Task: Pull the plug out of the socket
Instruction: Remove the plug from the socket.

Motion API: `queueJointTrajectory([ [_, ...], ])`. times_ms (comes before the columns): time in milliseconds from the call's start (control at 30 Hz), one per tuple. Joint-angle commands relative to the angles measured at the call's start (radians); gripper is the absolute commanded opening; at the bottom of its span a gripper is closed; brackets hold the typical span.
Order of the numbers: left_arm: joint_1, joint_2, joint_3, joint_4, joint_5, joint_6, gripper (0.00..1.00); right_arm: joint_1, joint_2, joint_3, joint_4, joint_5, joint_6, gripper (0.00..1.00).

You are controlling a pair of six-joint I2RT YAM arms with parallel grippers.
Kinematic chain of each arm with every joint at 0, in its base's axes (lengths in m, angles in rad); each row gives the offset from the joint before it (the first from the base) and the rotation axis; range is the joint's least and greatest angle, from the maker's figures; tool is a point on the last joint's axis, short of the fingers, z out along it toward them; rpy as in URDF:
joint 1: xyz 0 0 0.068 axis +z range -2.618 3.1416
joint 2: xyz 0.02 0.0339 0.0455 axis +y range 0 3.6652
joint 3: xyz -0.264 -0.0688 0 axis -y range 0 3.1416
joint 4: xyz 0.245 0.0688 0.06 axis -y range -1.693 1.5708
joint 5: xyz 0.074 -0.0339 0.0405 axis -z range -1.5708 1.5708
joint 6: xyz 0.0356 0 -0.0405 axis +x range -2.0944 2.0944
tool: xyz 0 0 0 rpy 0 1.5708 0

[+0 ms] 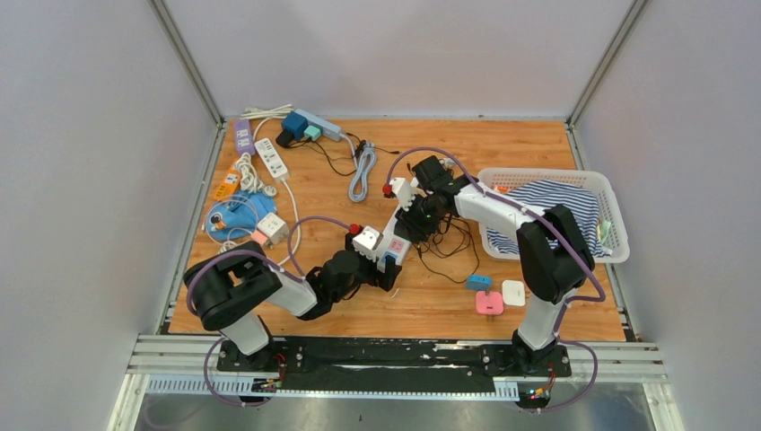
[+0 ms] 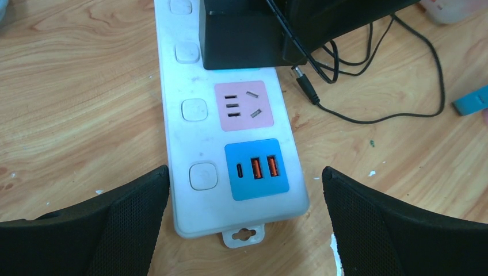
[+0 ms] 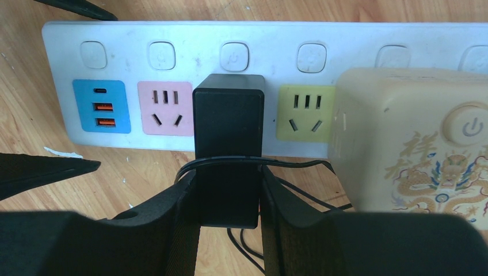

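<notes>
A white power strip (image 1: 391, 241) lies in the middle of the table, with blue USB, pink and yellow sockets. A black plug (image 3: 228, 123) sits in the socket between the pink and yellow ones. My right gripper (image 3: 229, 187) is shut on the black plug, one finger on each side, with the plug's cable looped across the fingers. My left gripper (image 2: 244, 172) is open and straddles the strip's USB end (image 2: 178, 144) with both fingers clear of it. A cream adapter (image 3: 414, 138) with a dragon print sits in the strip beyond the yellow socket.
The plug's thin black cable (image 1: 449, 247) and its barrel tip (image 2: 305, 83) lie right of the strip. A white basket (image 1: 619, 242) with striped cloth stands at the right. Small blue, pink and white chargers (image 1: 489, 303) lie in front of it. Other power strips (image 1: 269, 157) lie at back left.
</notes>
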Motion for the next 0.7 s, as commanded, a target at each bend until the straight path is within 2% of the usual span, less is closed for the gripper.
queueJointTrajectory([
  [0,-0.036,0.040,0.032,-0.003,-0.097,0.043,1.00,-0.012,-0.002,0.017,-0.046,-0.073,0.024,0.00],
  [233,-0.066,0.074,0.051,-0.005,-0.212,0.058,0.94,-0.010,0.008,0.019,-0.049,-0.085,0.024,0.00],
  [400,-0.081,0.102,0.069,-0.006,-0.238,0.075,0.86,-0.012,0.012,0.019,-0.052,-0.089,0.023,0.00],
  [467,-0.083,0.111,0.076,-0.006,-0.232,0.081,0.78,-0.011,0.012,0.019,-0.054,-0.094,0.018,0.00],
  [600,-0.084,0.125,0.087,-0.006,-0.211,0.091,0.46,-0.011,0.009,0.018,-0.059,-0.114,0.008,0.00],
  [667,-0.084,0.130,0.090,-0.006,-0.199,0.095,0.38,-0.008,0.007,0.017,-0.062,-0.133,0.003,0.00],
])
